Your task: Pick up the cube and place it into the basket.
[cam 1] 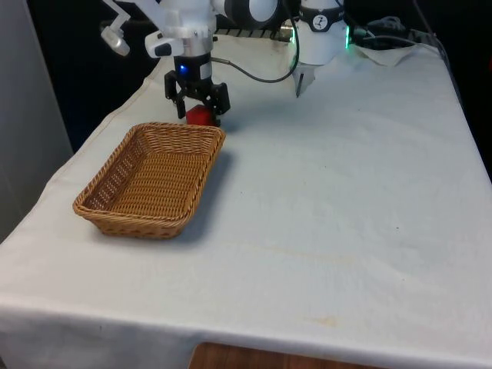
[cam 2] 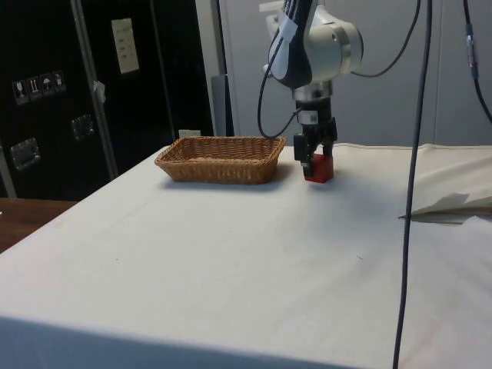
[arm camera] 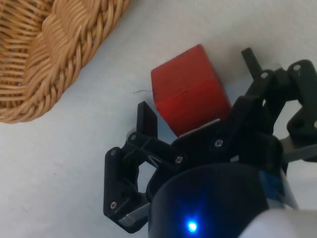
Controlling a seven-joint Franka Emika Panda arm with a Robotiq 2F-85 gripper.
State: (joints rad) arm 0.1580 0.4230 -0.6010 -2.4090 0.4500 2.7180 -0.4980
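Observation:
A red cube (cam 1: 201, 116) rests on the white cloth just beyond the far short rim of a woven wicker basket (cam 1: 98, 184). My gripper (cam 1: 198, 113) is lowered over the cube, one black finger on each side. In the wrist view the cube (arm camera: 190, 94) sits between the fingers; one finger (arm camera: 147, 118) is at its edge and a small gap shows at the other finger (arm camera: 251, 60), so the gripper (arm camera: 200, 89) is open. From the side, the cube (cam 2: 319, 169) stands on the table below the gripper (cam 2: 314, 160), right beside the basket (cam 2: 219, 159).
The basket (arm camera: 54, 54) holds nothing and lies near the table edge at the front view's left. Crumpled white cloth or paper (cam 1: 388, 52) and cables lie at the far corner near the robot base. A black cable (cam 2: 411, 192) hangs down in the side view.

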